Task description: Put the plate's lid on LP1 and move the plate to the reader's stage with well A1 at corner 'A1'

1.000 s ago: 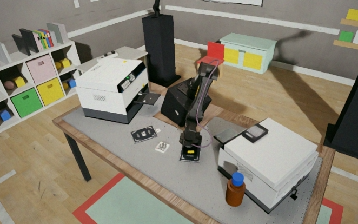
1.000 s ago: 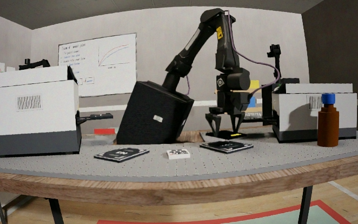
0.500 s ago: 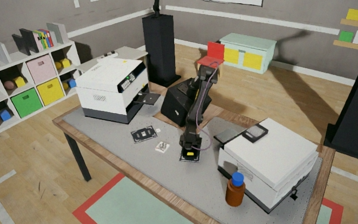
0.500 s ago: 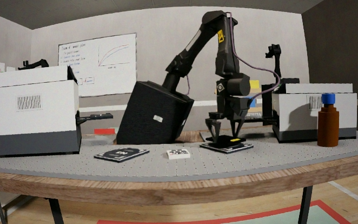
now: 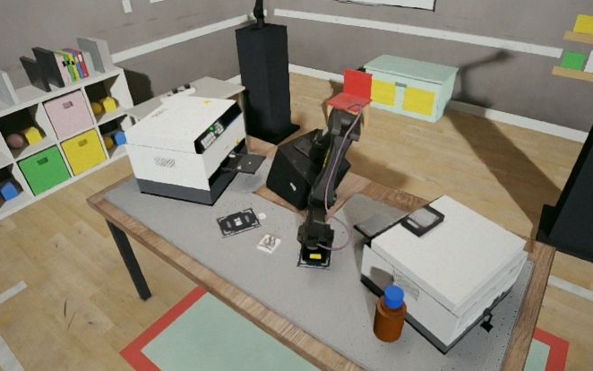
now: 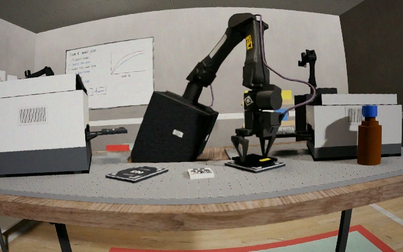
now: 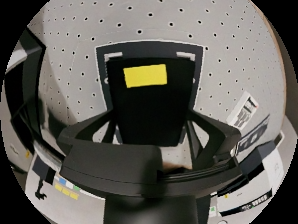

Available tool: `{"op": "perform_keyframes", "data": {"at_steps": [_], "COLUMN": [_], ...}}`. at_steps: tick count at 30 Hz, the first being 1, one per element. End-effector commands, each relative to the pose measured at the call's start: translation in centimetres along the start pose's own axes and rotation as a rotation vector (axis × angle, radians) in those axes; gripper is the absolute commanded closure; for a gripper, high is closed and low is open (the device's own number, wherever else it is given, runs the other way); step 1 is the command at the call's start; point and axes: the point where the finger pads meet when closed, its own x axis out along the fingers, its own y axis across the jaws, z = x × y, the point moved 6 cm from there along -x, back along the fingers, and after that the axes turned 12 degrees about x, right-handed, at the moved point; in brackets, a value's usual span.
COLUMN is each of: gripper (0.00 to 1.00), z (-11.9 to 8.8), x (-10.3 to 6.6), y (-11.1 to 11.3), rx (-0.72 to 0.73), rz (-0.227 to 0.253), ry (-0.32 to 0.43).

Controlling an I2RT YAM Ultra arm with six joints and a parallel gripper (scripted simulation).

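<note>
Your fingers [image 5: 302, 250] [image 6: 243, 153] are closed on the black lid [image 5: 315, 261] [image 6: 252, 159] [image 7: 150, 112], right at the dark marked pad [image 5: 300, 265] [image 6: 279, 164] [image 7: 198, 54] nearer the bottle [image 5: 389, 319] [image 6: 369, 140].

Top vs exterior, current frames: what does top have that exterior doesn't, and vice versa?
Only top: shelf bins in pink, yellow and green.

Only exterior: the wall board's plotted curves, and both gripper fingers in profile.

Both: gripper holding the yellow-labelled lid down at a bench position, and the blue-capped bottle, standing upright.
</note>
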Motion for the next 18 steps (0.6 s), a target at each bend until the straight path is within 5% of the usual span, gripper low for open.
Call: {"op": "perform_keyframes", "data": {"at_steps": [1, 10, 18], "gripper": [0.15, 0.15, 0.15], "z": [0.7, 1.8, 0.7], "x": [-0.4, -1.2, -0.5], "y": [0.3, 1.2, 0.3], "rx": [-0.005, -0.023, -0.006], "rz": [0.005, 0.013, 0.005], "ry": [-0.023, -0.063, -0.023]}}
